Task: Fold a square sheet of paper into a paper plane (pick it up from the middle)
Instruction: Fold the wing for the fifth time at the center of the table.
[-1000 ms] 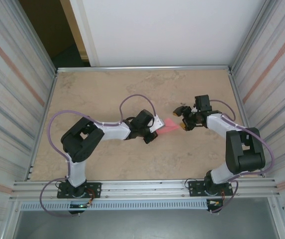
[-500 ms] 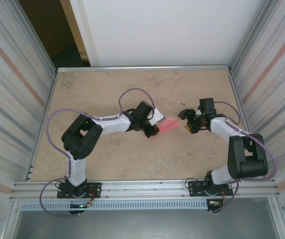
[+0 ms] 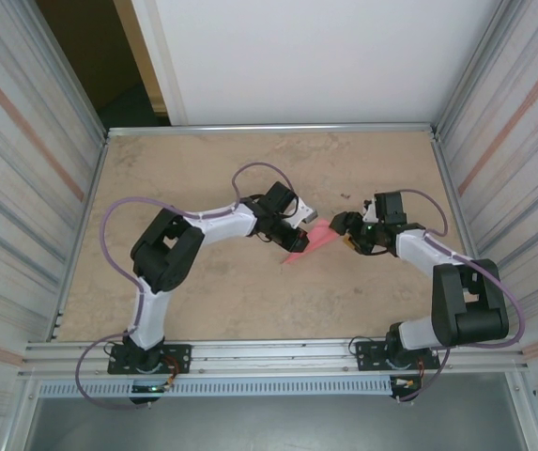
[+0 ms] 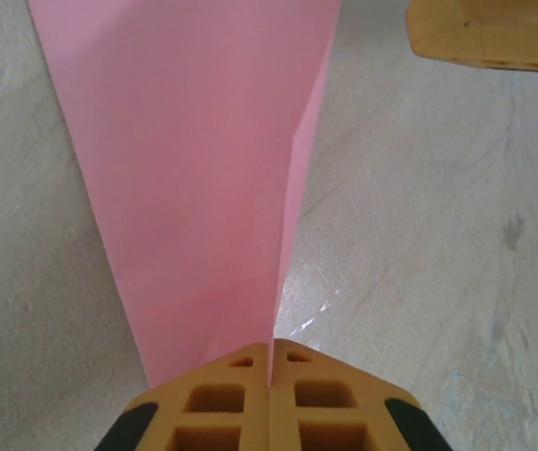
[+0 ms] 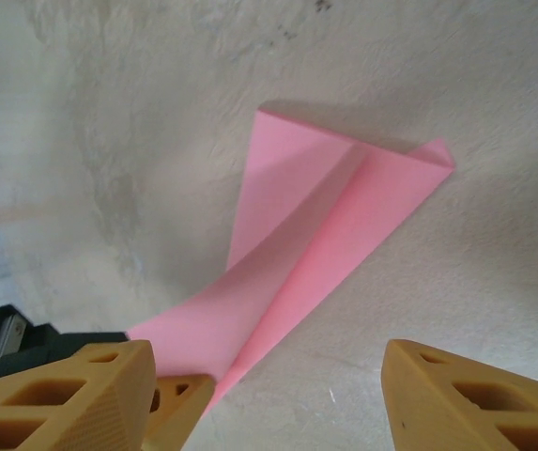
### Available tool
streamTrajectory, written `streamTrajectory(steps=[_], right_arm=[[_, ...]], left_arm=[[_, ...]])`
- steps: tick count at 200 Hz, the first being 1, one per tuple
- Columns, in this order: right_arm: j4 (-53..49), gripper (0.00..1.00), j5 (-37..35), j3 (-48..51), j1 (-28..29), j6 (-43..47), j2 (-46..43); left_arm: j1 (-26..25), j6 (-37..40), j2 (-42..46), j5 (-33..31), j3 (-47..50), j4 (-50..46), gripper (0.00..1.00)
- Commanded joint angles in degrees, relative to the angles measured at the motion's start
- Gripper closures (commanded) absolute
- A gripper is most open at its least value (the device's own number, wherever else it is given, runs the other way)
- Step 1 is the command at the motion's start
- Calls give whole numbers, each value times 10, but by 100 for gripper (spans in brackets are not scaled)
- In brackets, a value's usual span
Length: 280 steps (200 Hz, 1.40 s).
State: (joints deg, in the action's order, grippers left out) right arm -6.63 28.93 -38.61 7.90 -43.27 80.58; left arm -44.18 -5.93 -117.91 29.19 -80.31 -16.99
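Clamping the paper plane [image 4: 193, 169] by its narrow end, the left gripper [image 4: 270, 362] is closed tight. Right gripper [image 5: 269, 373] gapes wide just ahead of it. Folding looks nearly done.

**Tally, table as reference**

One table [image 3: 184, 169]; one pink paper plane [image 3: 317, 239] over the table's middle; two arms from the table's near edge, left arm [image 3: 214, 224] and right arm [image 3: 428, 250]; two grippers, left gripper [image 3: 295, 244] and right gripper [image 3: 347, 235], mid-table.
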Motion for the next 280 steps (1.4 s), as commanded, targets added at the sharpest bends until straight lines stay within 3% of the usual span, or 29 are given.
streamTrajectory(steps=[1,59,92,163,280], right_arm=[[4,36,19,7,10,36,3],[-32,33,8,-28,42,62,51],[-34,33,-4,-46,51,69,75],[-31,36,10,-81,58,95,116],[-49,40,2,-134,61,125,190]], left_arm=[[7,-23,-13,25,-26,-39,97],[14,-77,-54,42,-66,-68,97],[20,-141,-58,54,-59,-34,97],[26,-254,-32,14,-6,29,97],[35,-283,-25,70,17,76,93]])
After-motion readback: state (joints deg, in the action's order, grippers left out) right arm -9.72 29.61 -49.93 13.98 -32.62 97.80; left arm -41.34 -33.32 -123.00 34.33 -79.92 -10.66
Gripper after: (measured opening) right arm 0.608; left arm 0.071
